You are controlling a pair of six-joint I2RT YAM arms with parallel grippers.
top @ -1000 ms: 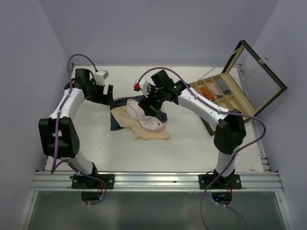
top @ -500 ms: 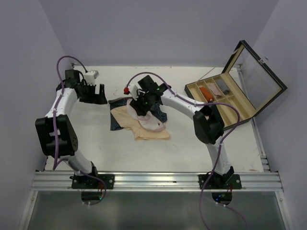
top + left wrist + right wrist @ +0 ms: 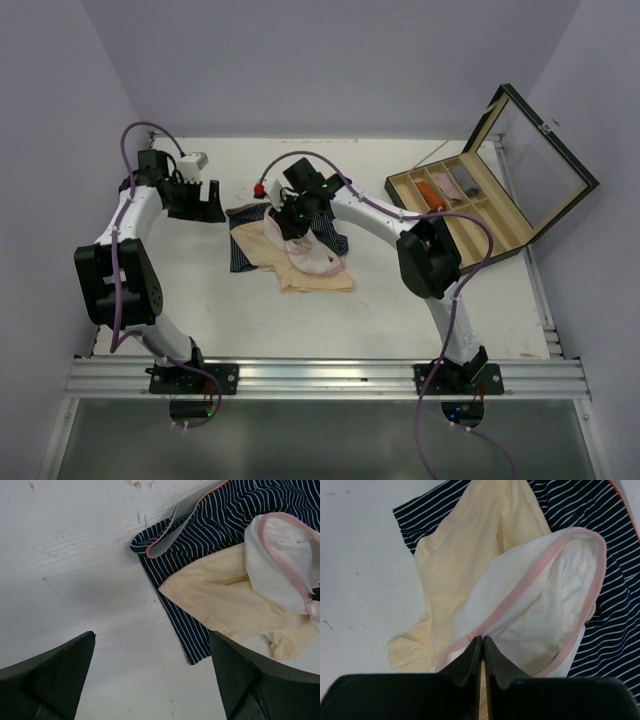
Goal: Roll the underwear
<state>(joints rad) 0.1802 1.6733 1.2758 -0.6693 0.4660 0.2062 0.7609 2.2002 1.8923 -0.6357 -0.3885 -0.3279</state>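
Observation:
Three pieces of underwear lie piled mid-table. The pink-and-white one (image 3: 318, 256) (image 3: 540, 605) is on top, over the beige one (image 3: 300, 275) (image 3: 480, 530). The navy striped one (image 3: 240, 255) (image 3: 615, 630) lies flat beneath both. My right gripper (image 3: 290, 228) (image 3: 483, 639) is down on the pile, its jaws pressed together on the pink waistband edge. My left gripper (image 3: 210, 205) (image 3: 152, 635) hovers wide open over bare table just left of the navy cloth (image 3: 220, 525), holding nothing. The beige piece (image 3: 225, 600) and the pink-and-white piece (image 3: 285, 560) also show in the left wrist view.
A compartmented wooden box (image 3: 470, 205) with its glass lid (image 3: 540, 150) raised stands at the right, holding small rolled items. Purple walls close in the table on three sides. An aluminium rail (image 3: 320, 378) runs along the near edge.
The right arm reached left and down onto the pile, and its jaws closed on the pink-and-white piece. The left arm drew slightly left and stayed open.

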